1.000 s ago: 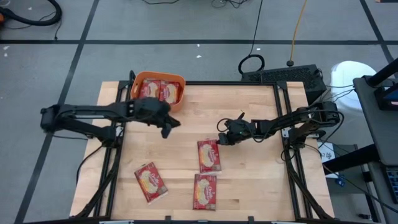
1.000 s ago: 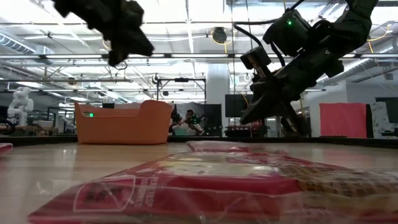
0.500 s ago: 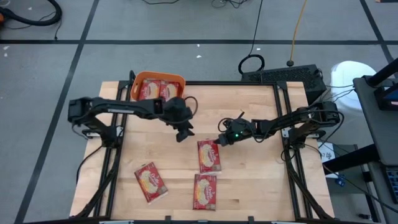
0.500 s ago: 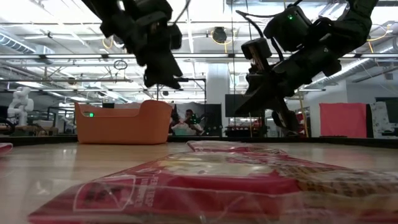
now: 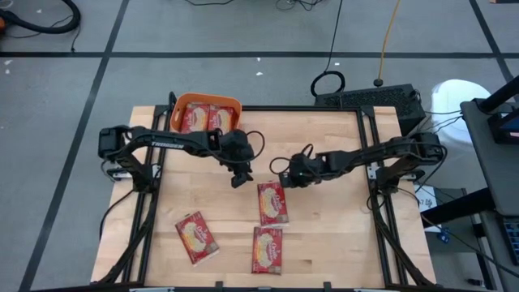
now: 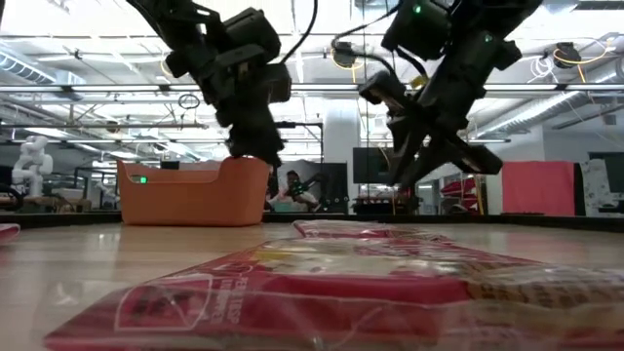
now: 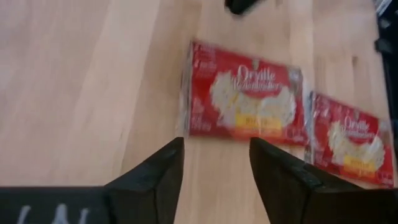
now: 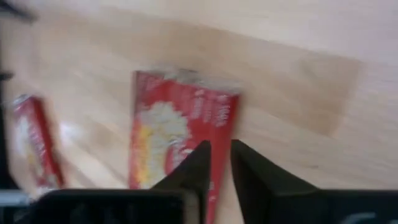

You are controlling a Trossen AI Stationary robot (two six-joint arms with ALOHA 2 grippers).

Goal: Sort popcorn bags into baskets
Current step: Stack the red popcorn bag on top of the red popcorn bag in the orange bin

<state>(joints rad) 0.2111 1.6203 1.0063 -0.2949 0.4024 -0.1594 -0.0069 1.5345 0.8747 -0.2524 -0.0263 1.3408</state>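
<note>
Both arms reach in over mid-frame: the left gripper (image 5: 239, 176) hovers with fingers spread and empty, the right gripper (image 5: 285, 173) slightly parted, empty. Just below them lies a popcorn bag (image 5: 272, 202); two more sit lower. The orange basket (image 5: 178, 109), upper left, holds bags.

Grey floor (image 5: 243, 32) crossed by dark tape lines, bright ceiling strip lights (image 6: 88, 93), red panel (image 6: 538, 187)

Wooden table (image 5: 340, 235); black keyboard (image 5: 369, 98) beyond it; grey floor (image 5: 65, 81).
</note>
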